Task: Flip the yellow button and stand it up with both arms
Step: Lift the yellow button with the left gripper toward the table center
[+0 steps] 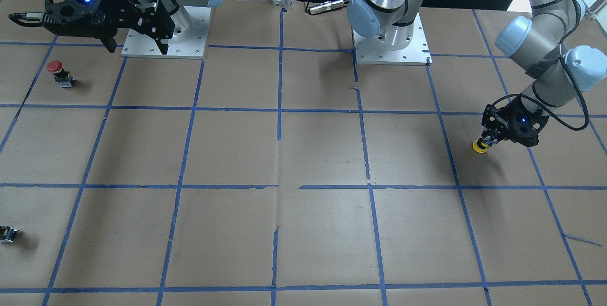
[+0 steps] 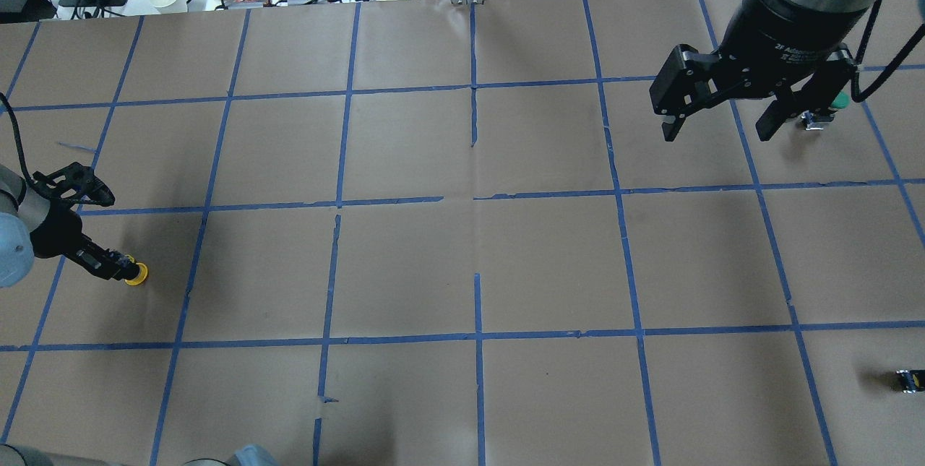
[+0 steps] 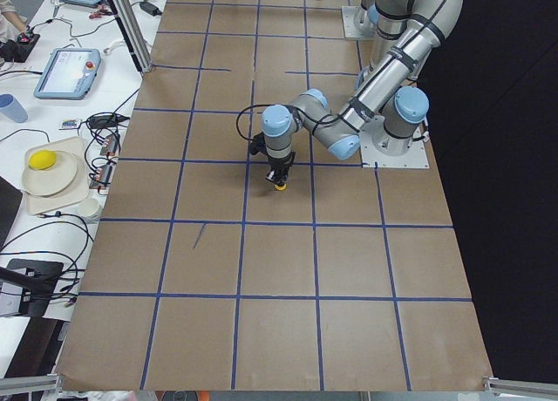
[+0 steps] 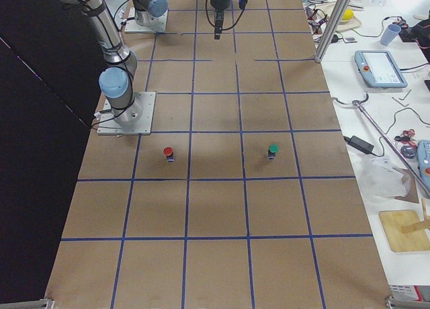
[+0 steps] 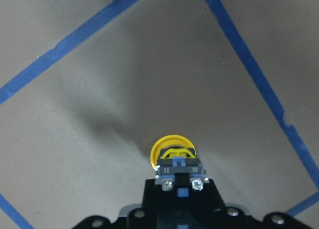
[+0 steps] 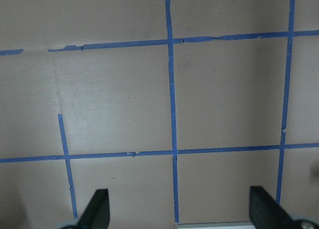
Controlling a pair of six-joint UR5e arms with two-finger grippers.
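The yellow button (image 5: 172, 150) hangs cap down, its black-grey block base (image 5: 179, 168) pinched in my left gripper (image 1: 488, 142). The yellow cap (image 1: 480, 147) is at or just above the brown paper, slightly tilted. It also shows in the overhead view (image 2: 136, 274) at the far left, at the tip of the left gripper (image 2: 119, 266), and in the exterior left view (image 3: 279, 187). My right gripper (image 2: 717, 128) is open and empty, held high over the far right of the table. It also shows in the front-facing view (image 1: 137, 45) and its own wrist view (image 6: 182, 211).
A red-capped button (image 1: 59, 73) stands near the right arm's base. A green-capped button (image 2: 831, 105) stands just behind the right gripper. The small black block (image 2: 907, 379) at the overhead view's right edge is the red-capped button's base. Blue tape lines grid the brown paper.
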